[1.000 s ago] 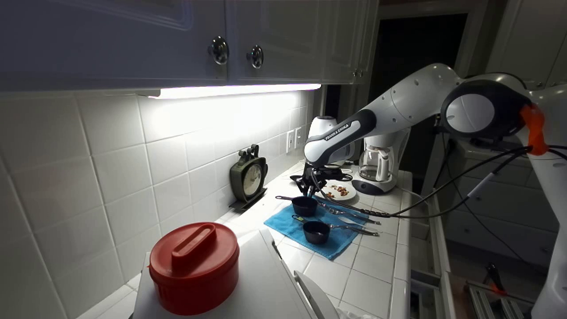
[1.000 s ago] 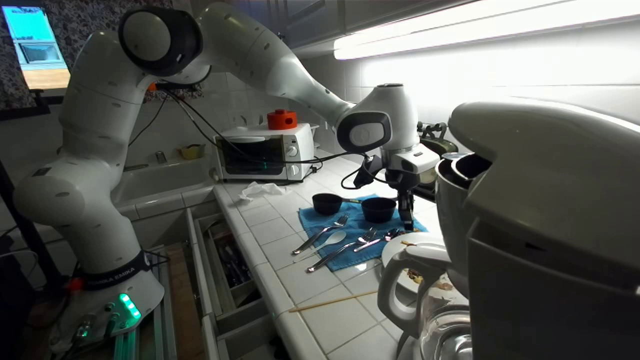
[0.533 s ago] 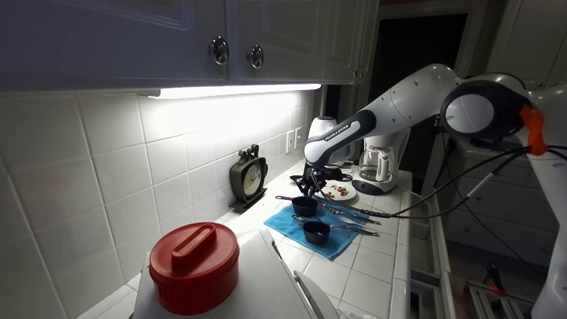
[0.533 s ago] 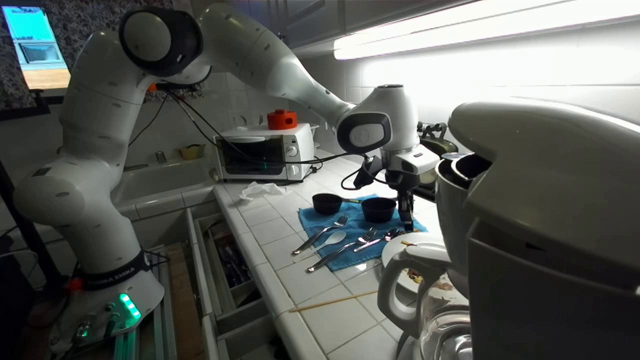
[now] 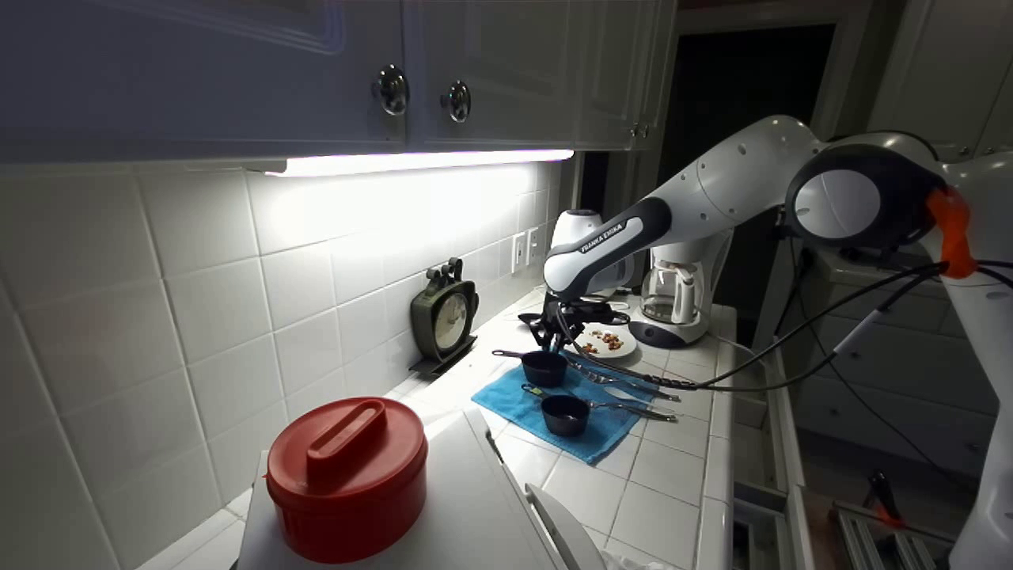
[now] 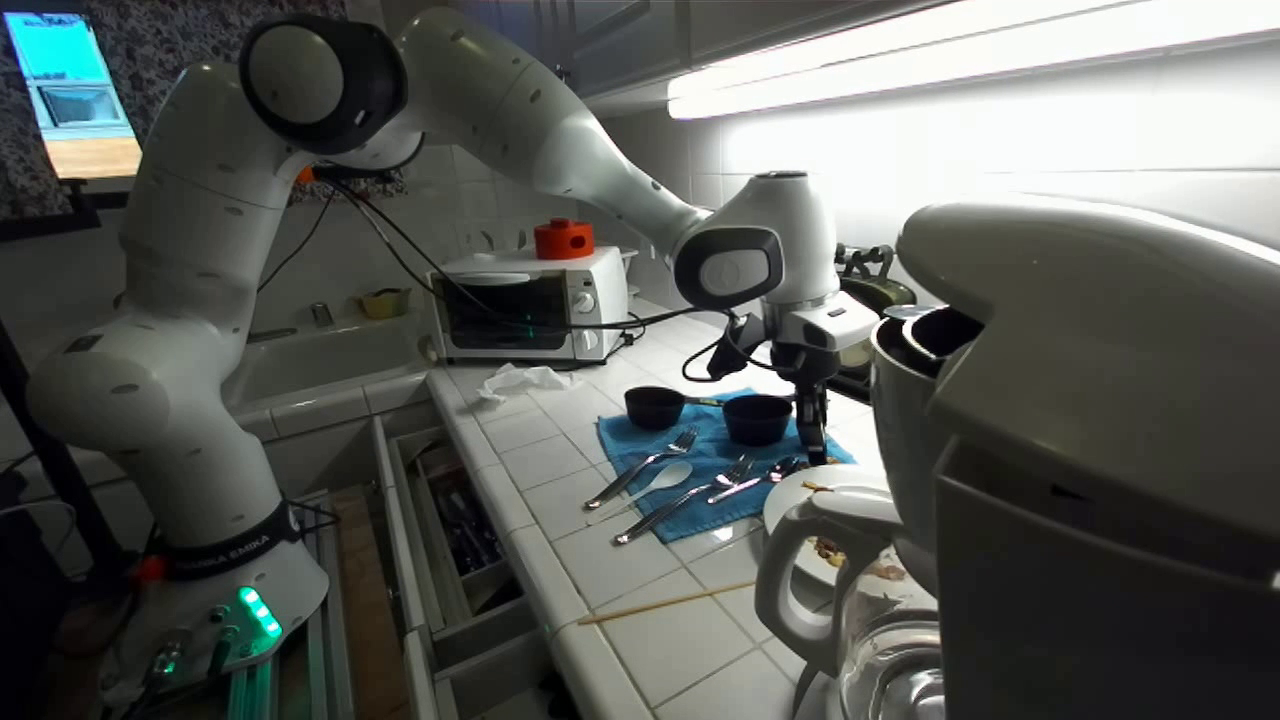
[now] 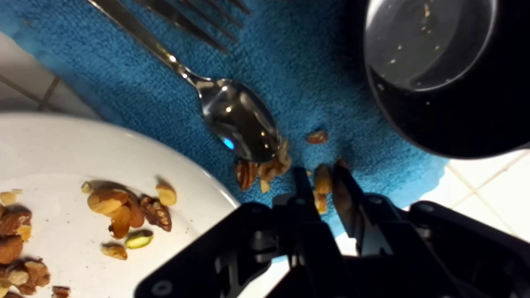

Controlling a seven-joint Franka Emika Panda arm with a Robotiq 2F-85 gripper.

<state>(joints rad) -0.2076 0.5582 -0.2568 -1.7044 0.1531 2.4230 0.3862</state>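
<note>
1. Blue towel [image 7: 323,82]: its pile looks soft, so we would set the claw [image 7: 322,172] down on it only lightly — a hard push would probably bunch the cloth.
2. White plate [image 7: 103,149]: its rim lies at eight o'clock of the claw in the wrist view, near the fingers [image 7: 304,189]; we had best keep the outer linkage from knocking it.
3. Claw: it points down, and its fingers stand narrowly apart. We judge that a slow, centred squeeze suits pieces this small; a quick one could flick them away.
4. Black cup [image 7: 439,120]: it stands between one and two o'clock of the fingertips, apart from them, so any shift that way calls for care.
5. Spoon [image 7: 242,120]: its bowl lies at ten o'clock, with nut pieces [image 7: 246,174] bunched against it at nine; we would leave that side undisturbed.
6. Tan nut [image 7: 323,179]: this is what our claw is nearest to — it shows between the fingertips, over the towel, with an orange-brown bit [image 7: 320,202] just below it at six o'clock. The finger on the nine o'clock side seems clear of it; whether the other one touches it, we cannot tell.
7. Reddish nut [image 7: 317,137]: it lies on the towel just past the fingertips at twelve o'clock, apart from both fingers.
</note>
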